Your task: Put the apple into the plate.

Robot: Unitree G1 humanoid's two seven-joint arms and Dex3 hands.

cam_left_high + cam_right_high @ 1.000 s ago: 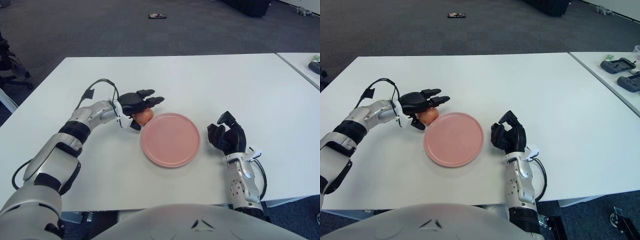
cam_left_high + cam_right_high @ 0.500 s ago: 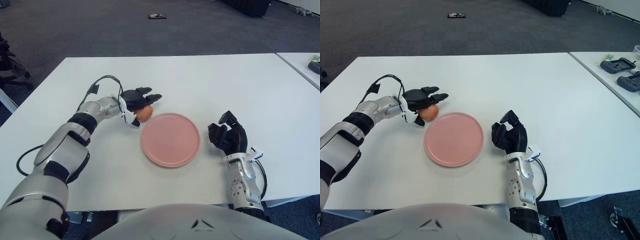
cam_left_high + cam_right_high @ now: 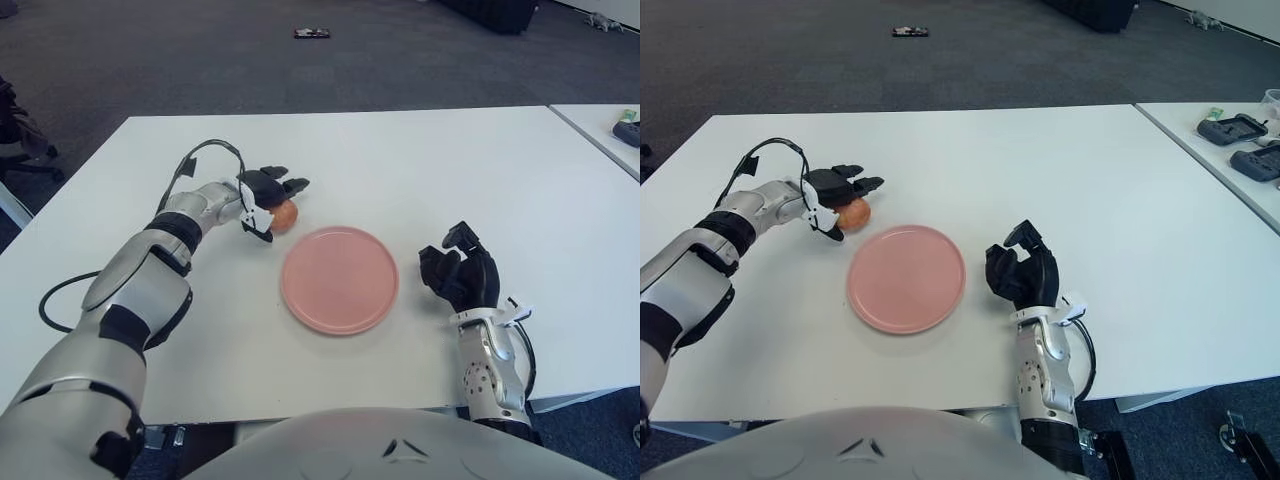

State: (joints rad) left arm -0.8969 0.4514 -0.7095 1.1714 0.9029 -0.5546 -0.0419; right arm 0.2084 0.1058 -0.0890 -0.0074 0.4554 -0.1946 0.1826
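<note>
Holding its black fingers open beside the small, round orange-red apple (image 3: 284, 215), the left hand (image 3: 266, 191) is poised at the fruit on the smooth white table (image 3: 420, 160), just beyond the upper-left rim of the flat, circular pink plate (image 3: 340, 279). The right hand (image 3: 458, 275) is showing beside the plate's right edge, fingers bent inward around nothing.

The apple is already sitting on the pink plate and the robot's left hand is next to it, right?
Not quite. The apple is not on the pink plate; it sits on the white table beside the plate's far left edge, as the right eye view shows. The left hand is at the apple.
</note>
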